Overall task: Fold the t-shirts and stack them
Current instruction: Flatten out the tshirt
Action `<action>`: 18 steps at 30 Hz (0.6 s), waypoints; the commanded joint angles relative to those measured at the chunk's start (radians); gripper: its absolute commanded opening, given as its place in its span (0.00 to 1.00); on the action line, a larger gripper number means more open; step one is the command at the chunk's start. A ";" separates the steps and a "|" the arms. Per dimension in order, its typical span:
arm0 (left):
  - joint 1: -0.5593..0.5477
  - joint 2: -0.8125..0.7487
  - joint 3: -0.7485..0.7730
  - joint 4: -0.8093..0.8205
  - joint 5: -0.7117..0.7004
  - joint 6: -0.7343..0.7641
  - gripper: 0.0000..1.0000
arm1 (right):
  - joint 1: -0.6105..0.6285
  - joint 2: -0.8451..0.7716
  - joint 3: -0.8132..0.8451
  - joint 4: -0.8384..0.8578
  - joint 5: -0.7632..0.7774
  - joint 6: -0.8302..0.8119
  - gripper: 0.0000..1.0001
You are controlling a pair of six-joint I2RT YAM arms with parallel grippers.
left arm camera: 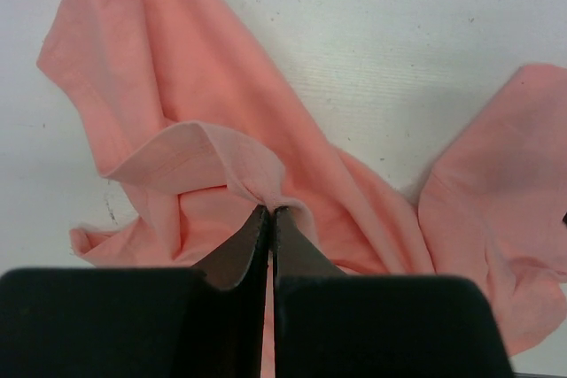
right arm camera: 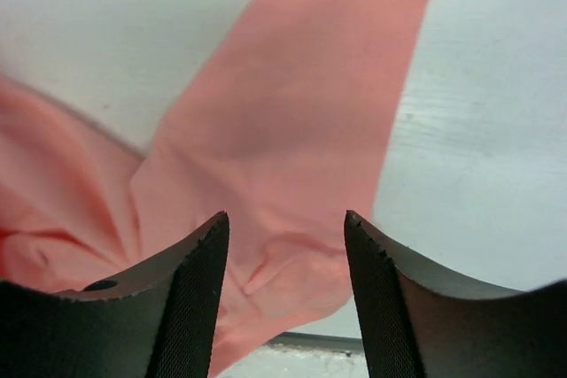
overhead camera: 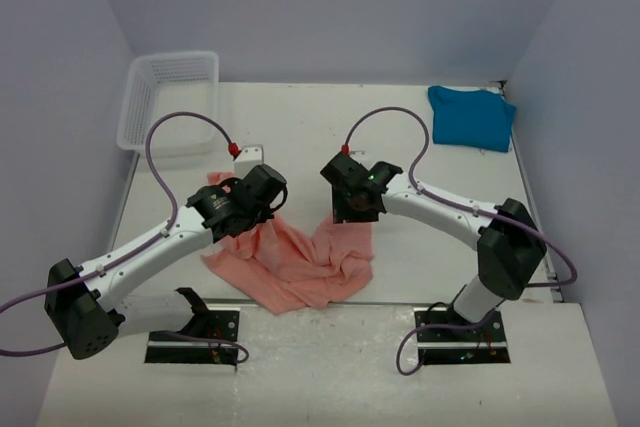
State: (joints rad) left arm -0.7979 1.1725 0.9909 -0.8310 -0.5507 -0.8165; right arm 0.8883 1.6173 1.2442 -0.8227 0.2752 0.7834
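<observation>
Salmon-pink t-shirt [overhead camera: 300, 262] is seen crumpled on the table [overhead camera: 300, 137], spread under and btwn both grippers, w/ most of the cloth on their near side, toward the arm bases. L gripper [left arm camera: 269, 212] is shown closed, jaws pressed together on a raised fold of the pink cloth. The fold is pinched right at the fingertips and is lifted into a small curled ridge just ahead of them. Beyond the pinch the fabric is seen running away in long creases, w/ bare table showing further ahead of the tips. R gripper [right arm camera: 285, 219] is held w/ jaws apart at a moderate width, nothing caught btwn them. A flat strip of the same shirt lies below the gap and extends ahead of the fingertips, w/ bunched cloth off toward the L gripper's side. The R tips are held above the cloth, not touching it. Teal-blue t-shirt [overhead camera: 472, 117] is laid in a flat folded rectangle by the far R corner, well apart from the R gripper, beyond it and to its R, untouched by either arm. White mesh basket [overhead camera: 170, 97] is set at the far L corner, beyond the L gripper and to its L
</observation>
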 commanded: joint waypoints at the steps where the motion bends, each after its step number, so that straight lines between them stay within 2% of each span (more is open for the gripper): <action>1: 0.009 -0.001 0.032 0.010 -0.009 0.027 0.00 | -0.104 0.055 0.035 0.002 0.016 -0.059 0.57; 5: 0.009 -0.005 0.034 0.004 -0.011 0.028 0.00 | -0.205 0.185 0.109 0.020 -0.002 -0.102 0.57; 10: 0.011 -0.016 0.019 0.009 -0.009 0.031 0.00 | -0.252 0.282 0.187 0.033 -0.028 -0.147 0.56; 18: 0.019 -0.023 0.003 0.030 0.008 0.045 0.00 | -0.305 0.358 0.215 0.039 -0.054 -0.170 0.56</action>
State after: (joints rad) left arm -0.7918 1.1721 0.9909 -0.8299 -0.5453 -0.7986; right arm 0.6003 1.9644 1.4216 -0.7910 0.2344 0.6350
